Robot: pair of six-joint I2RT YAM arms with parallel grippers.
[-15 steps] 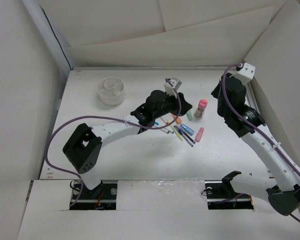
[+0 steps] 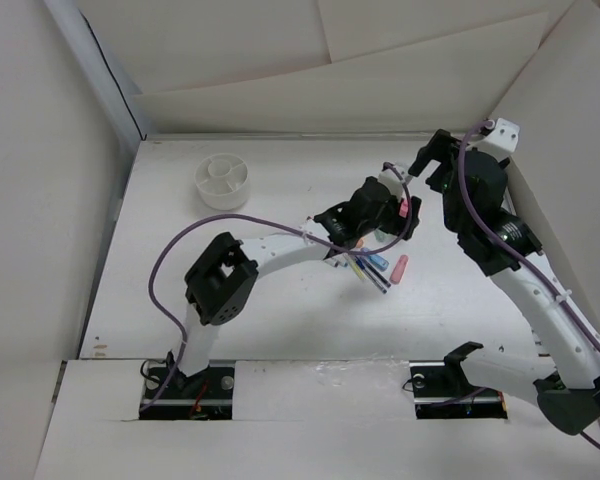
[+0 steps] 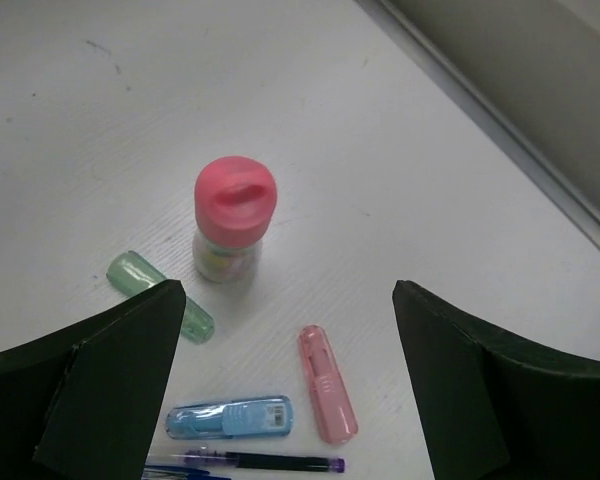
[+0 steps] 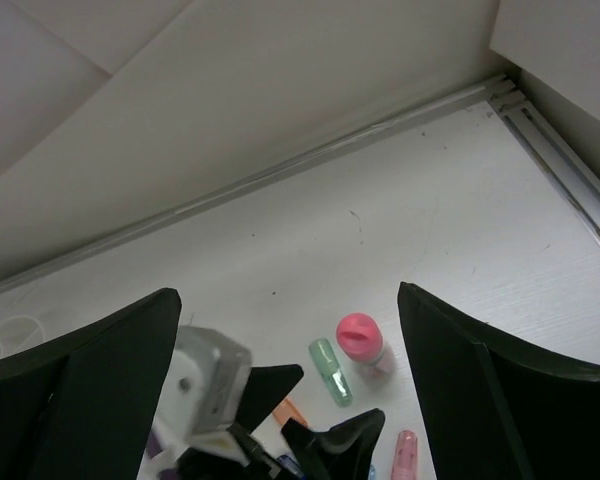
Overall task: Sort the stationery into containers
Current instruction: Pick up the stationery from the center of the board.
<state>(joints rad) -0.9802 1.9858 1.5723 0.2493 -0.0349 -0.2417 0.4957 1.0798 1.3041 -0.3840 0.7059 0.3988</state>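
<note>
This is looking like a robotics lab's test cell: white board panels (image 2: 400, 70) are walling in a white table (image 2: 300, 310) along its far and side edges, the left arm's base (image 2: 185, 378) and the right arm's base (image 2: 458, 385) are sitting bolted at its near edge, and purple cables (image 2: 151, 285) are trailing over it.

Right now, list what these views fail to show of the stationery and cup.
- Top view: left gripper hides most of the glue stick; white cup is too small to judge its contents.
- Left wrist view: pens cut off by bottom edge.
- Right wrist view: pink stick cut off by bottom edge.
</note>
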